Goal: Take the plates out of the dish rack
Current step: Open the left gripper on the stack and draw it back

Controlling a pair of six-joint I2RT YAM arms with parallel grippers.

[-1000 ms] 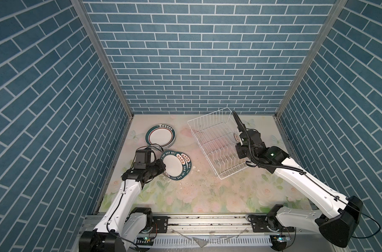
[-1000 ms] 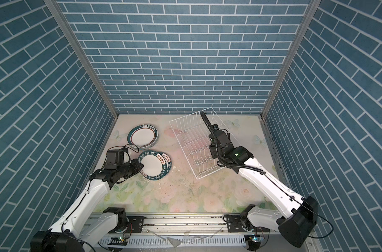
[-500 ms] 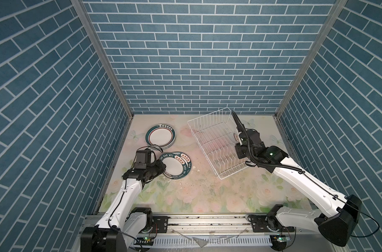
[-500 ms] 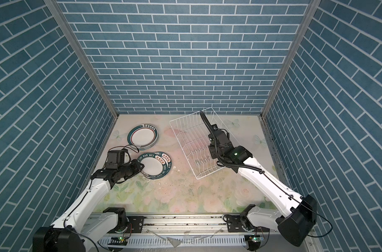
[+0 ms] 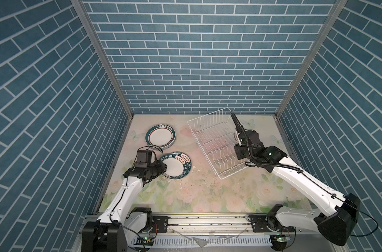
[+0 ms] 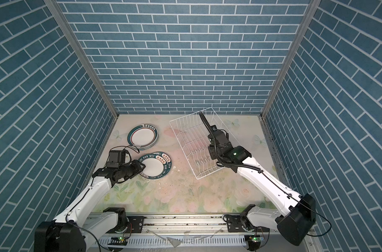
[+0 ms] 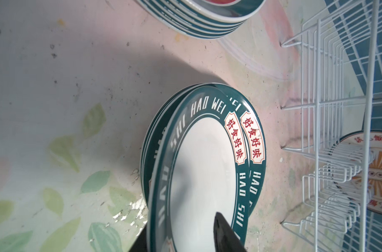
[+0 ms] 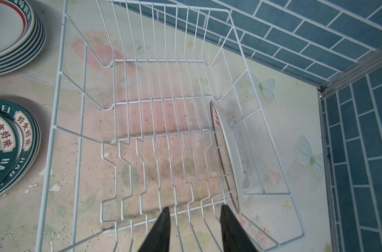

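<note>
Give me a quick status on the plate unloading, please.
Left gripper open, astride top HAO WEI plate. Right gripper open over dish rack, beside lone plate standing in it. Nothing in the way.

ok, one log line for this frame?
left gripper: open, astride rim of top plate | right gripper: open, empty, over dish rack | in rack: one sunburst plate, upright

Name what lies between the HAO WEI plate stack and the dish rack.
Only bare floral tabletop separates the HAO WEI plate stack from the dish rack. Both top views and the left wrist view show it.
</note>
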